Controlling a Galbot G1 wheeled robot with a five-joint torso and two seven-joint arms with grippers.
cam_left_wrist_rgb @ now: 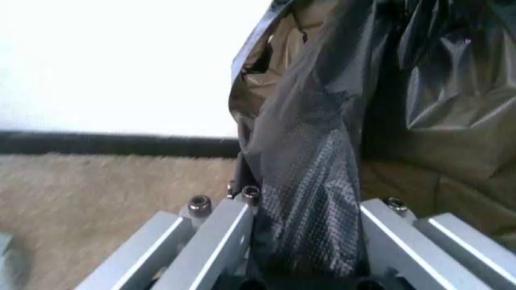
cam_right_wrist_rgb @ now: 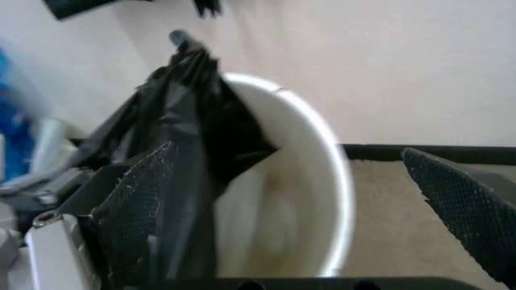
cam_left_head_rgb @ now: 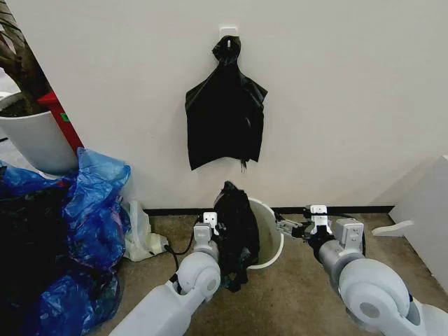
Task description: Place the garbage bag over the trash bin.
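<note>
Our garbage bag (cam_left_head_rgb: 236, 227) hangs bunched over the left side of the trash bin (cam_left_head_rgb: 271, 238), which stands on the floor against the wall, so the far rim is bare and most of the fitting is left. Our left gripper (cam_left_head_rgb: 210, 225) pinches a fold of the bag. Our right gripper (cam_left_head_rgb: 288, 227), fingers wide apart and empty, hovers beside the bin's right rim.

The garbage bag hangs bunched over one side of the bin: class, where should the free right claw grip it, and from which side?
Grip the loose hem of the garbage bag that falls inside the trash bin, coming across the open mouth from the robot's right. The left claw already pinches the left side, and the right claw hovers open at the bare rim.
</note>
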